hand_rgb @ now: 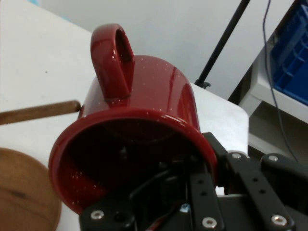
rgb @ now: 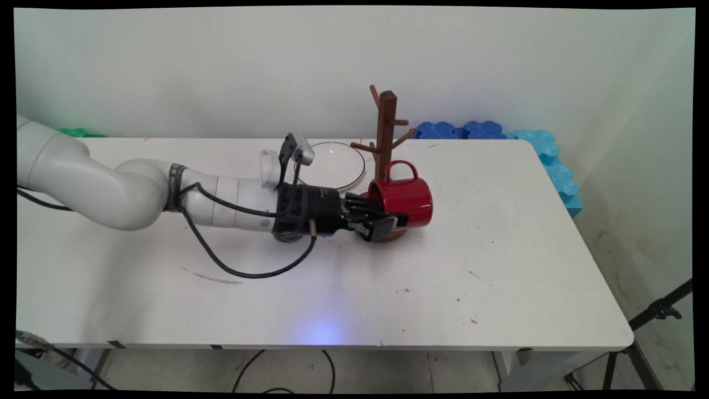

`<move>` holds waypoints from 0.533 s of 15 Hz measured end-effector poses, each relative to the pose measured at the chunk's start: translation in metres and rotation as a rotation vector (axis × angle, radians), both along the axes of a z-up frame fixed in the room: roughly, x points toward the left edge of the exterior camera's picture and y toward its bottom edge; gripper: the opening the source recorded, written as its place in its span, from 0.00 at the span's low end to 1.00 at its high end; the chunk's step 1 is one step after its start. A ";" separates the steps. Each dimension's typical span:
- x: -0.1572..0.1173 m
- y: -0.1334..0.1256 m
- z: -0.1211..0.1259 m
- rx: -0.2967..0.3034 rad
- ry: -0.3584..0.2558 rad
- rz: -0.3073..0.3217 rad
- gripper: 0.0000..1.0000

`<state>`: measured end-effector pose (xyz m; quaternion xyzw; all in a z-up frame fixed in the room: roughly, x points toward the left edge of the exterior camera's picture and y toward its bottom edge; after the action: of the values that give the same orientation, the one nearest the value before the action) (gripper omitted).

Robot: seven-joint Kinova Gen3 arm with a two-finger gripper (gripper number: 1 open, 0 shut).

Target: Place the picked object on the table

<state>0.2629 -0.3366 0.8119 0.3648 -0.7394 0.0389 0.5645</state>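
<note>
Hand (rgb: 384, 224) gripping mug (rgb: 407, 200) beside rack (rgb: 384, 130)

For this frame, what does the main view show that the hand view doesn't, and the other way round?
Only the main view shows the whole wooden mug tree, the white plate behind the arm, the blue foam blocks at the wall, and the full table.

Only the hand view shows the mug's dark inside, with one of the jaws reaching in over the rim.

Both show the red mug on its side, handle up, gripped at the rim by the gripper.
</note>
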 end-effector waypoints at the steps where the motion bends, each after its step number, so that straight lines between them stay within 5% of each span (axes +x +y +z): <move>1: 0.000 0.002 0.003 -0.001 0.005 -0.006 0.00; 8: 0.008 0.016 0.026 -0.012 0.017 -0.055 0.00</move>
<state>0.2706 -0.3205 0.8375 0.3412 -0.7442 0.0247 0.5737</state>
